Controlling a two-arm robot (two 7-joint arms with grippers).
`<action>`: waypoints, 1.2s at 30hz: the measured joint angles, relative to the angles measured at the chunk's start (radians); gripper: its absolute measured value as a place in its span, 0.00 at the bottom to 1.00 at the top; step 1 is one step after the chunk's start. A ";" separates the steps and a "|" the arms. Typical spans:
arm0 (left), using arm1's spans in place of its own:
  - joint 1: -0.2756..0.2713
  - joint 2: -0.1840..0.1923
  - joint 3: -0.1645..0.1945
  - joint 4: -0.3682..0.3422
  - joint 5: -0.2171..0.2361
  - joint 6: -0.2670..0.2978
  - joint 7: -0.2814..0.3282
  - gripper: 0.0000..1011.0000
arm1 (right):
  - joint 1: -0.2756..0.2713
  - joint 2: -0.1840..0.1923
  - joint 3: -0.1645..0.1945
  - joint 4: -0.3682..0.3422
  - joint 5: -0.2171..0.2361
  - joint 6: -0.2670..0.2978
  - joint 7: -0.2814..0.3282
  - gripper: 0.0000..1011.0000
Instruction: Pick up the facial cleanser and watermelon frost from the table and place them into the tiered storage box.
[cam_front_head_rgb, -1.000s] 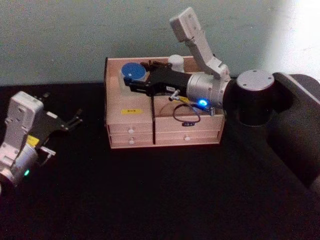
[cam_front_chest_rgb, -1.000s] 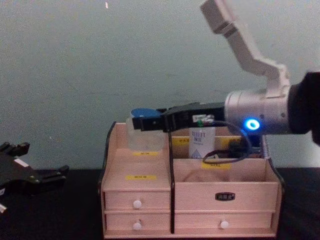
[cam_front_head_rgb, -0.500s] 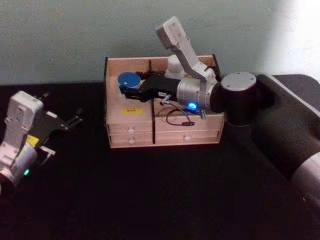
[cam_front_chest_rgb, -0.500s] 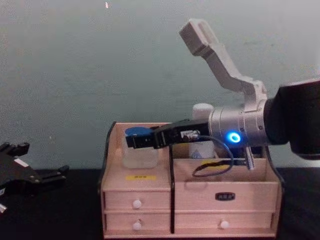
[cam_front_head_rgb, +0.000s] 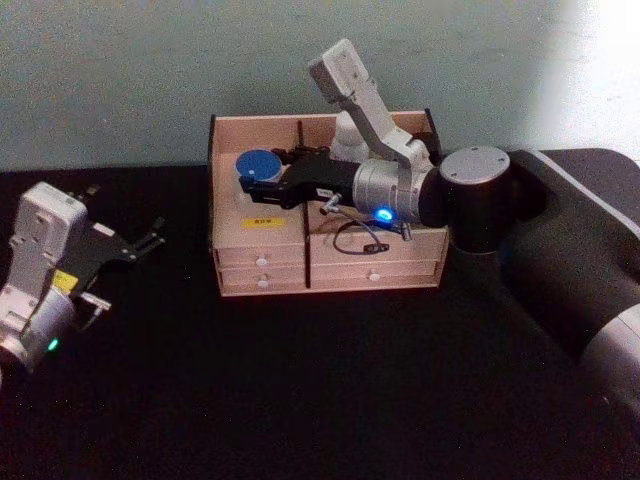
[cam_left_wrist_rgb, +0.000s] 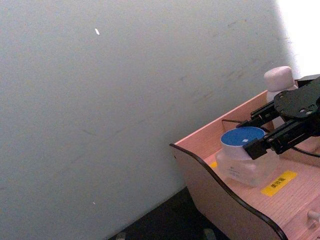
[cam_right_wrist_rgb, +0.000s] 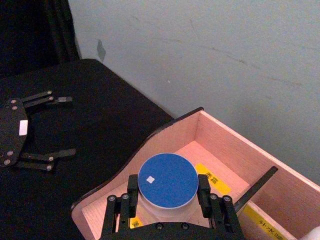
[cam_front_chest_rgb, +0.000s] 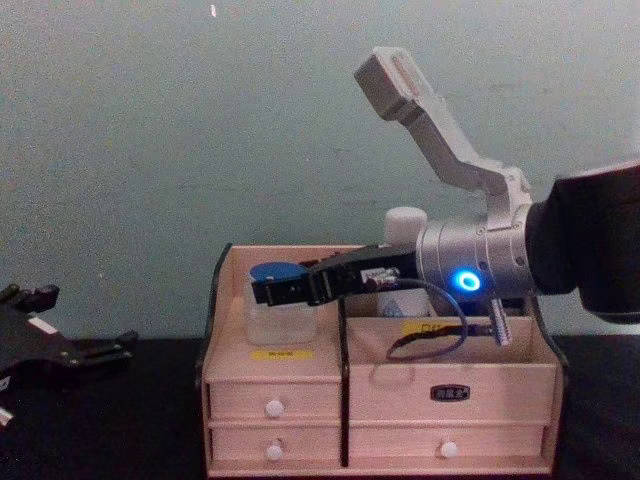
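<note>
- The black tabletop (cam_front_head_rgb: 300, 380) is stretching across the foreground of the head view.
- The left gripper (cam_front_head_rgb: 150, 238) is sitting low over the table at the robot's left, well apart from the box. Its black fingers (cam_right_wrist_rgb: 59, 100) are standing spread wide, holding nothing.
- The tiered storage box of light wood with dark side edges (cam_front_chest_rgb: 450, 375) is standing farther back, its small white-knobbed drawers (cam_front_chest_rgb: 274, 408) facing the robot.
- The right arm is reaching across the box from the right, with a blue light (cam_front_chest_rgb: 466, 281) glowing on its silver wrist.
- The right gripper (cam_front_chest_rgb: 285, 290) is hanging in the box's upper left compartment, its fingers pressing narrowly against both sides of the short translucent watermelon frost jar with a round blue lid (cam_right_wrist_rgb: 167, 181).
- The jar is standing upright in that compartment, just behind a yellow label (cam_front_chest_rgb: 280, 353). Whether its base is touching the shelf I cannot tell.
- The tall white facial cleanser bottle with a rounded white cap (cam_front_chest_rgb: 405, 222) is standing upright in the back right compartment, partly hidden behind the right arm.
- A pale green wall (cam_front_head_rgb: 150, 70) is rising behind the box.
</note>
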 joint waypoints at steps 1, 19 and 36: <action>0.000 0.000 0.000 0.000 0.000 0.000 0.000 0.99 | 0.000 0.000 0.000 0.000 0.000 0.000 0.000 0.70; 0.000 0.000 0.000 0.000 0.000 0.000 0.000 0.99 | -0.001 0.000 0.001 0.001 0.003 0.001 0.001 0.99; 0.000 0.000 0.000 0.000 0.000 0.000 0.000 0.99 | -0.057 0.041 0.048 -0.141 0.043 -0.001 0.014 0.99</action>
